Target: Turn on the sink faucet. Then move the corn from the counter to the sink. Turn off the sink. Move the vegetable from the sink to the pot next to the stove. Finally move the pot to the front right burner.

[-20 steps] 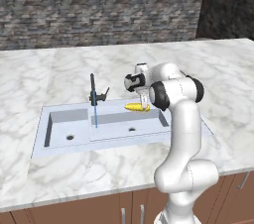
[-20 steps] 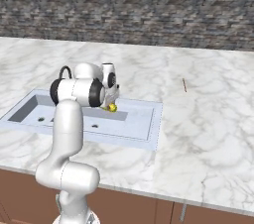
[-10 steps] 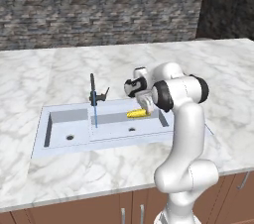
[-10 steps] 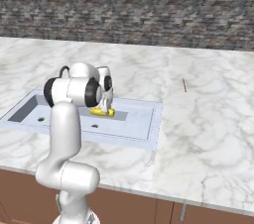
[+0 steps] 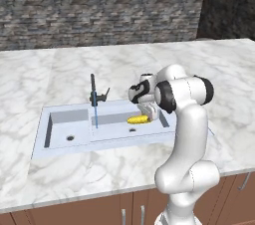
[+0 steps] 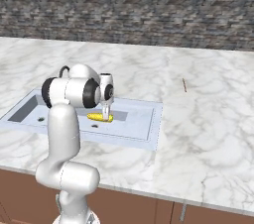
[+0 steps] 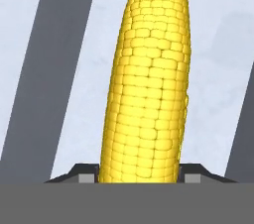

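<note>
You are seeing the corn [image 7: 149, 84] running off the hand view's lower edge, so its near end is hiding between the fingertips [image 7: 82, 174]. In the left base view the gripper is showing just left of the arm, and the sink [image 5: 60, 144] is losing its right rim behind the arm.

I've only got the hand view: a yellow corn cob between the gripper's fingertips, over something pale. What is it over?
Observer: The small yellow corn cob is low inside the wide compartment of the pale blue-grey sink, near its dark drain hole.
Operator: Is the tap running?
Observer: Yes, a thin blue stream falls from the slim black faucet.
Operator: Is the corn under it?
Observer: No, the stream lands at that compartment's left end, apart from the corn.
</note>
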### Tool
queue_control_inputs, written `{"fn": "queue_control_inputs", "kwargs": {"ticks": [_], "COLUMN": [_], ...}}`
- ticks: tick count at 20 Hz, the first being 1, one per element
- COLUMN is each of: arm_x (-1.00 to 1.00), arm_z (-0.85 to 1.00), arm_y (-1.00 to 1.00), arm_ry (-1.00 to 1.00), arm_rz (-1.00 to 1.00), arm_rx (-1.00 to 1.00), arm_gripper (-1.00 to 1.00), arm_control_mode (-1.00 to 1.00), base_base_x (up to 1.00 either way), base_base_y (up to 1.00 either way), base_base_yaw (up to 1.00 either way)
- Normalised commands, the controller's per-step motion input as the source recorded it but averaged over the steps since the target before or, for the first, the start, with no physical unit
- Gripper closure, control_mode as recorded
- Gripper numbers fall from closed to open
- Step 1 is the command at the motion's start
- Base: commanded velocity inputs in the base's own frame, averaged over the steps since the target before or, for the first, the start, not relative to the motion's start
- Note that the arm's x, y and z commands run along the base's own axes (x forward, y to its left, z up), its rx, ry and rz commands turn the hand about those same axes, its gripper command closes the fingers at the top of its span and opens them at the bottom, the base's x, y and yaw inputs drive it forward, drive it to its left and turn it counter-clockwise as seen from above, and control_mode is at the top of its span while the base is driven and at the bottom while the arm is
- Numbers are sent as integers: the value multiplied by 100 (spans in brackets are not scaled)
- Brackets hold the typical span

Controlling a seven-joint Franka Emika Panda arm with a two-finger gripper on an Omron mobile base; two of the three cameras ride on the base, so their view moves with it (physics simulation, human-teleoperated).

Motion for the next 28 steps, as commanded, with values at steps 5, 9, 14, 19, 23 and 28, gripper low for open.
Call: {"fn": "queue_control_inputs", "kwargs": {"ticks": [5,9,14,19,23,28], "arm_x": [1,3,22,4,0,0], "arm_z": [-22,-20,-8,0,35,65], "arm_y": [4,7,12,1,0,0], "arm_ry": [5,8,2,0,0,0], "arm_rz": [0,0,0,0,0,0], "arm_rx": [2,0,4,7,8,13], "arm_gripper": [100,100,-100,-100,-100,-100], "arm_control_mode": [-100,-100,-100,-100,-100,-100], "base_base_x": [0,0,0,0,0,0], "base_base_y": [0,0,0,0,0,0], "base_base_yaw": [0,0,0,0,0,0]}}
